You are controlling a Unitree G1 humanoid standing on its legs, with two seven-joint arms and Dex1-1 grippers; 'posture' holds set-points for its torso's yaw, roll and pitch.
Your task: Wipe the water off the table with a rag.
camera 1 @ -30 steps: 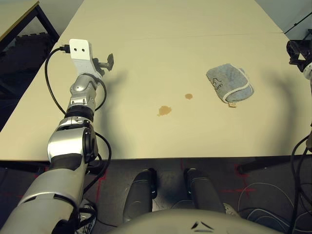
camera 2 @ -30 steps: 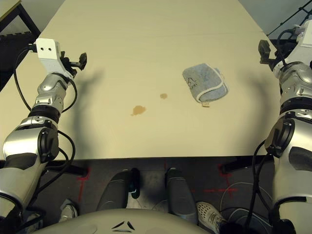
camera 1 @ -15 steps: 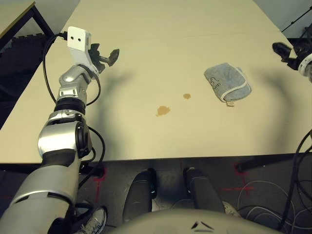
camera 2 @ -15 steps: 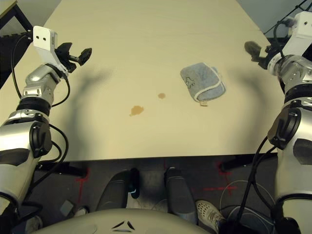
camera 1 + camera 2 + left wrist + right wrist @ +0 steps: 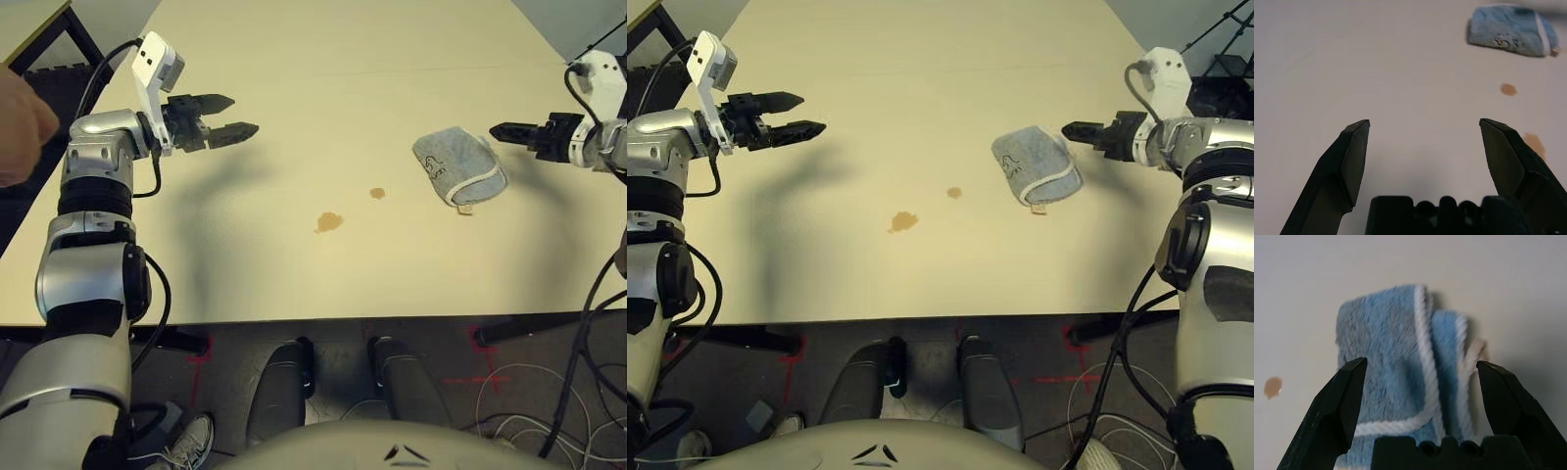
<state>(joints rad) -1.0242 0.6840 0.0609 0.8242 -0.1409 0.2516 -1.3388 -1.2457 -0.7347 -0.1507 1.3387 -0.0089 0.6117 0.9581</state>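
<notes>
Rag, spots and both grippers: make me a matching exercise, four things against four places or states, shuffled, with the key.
Things:
1. rag
2. larger spot
3. left gripper
4. right gripper

Places or states:
A. open, over bare table on the robot's left
B. open, pointing at the rag from the robot's right
C. folded, lying right of both spots
D. nearer the table's front edge than the smaller spot

Pairs: 1-C, 2-D, 3-A, 4-B

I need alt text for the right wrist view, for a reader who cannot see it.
The right gripper points at the folded rag lying on the table, jaws open and holding nothing. A small brown water spot sits on the table beside the rag.
</notes>
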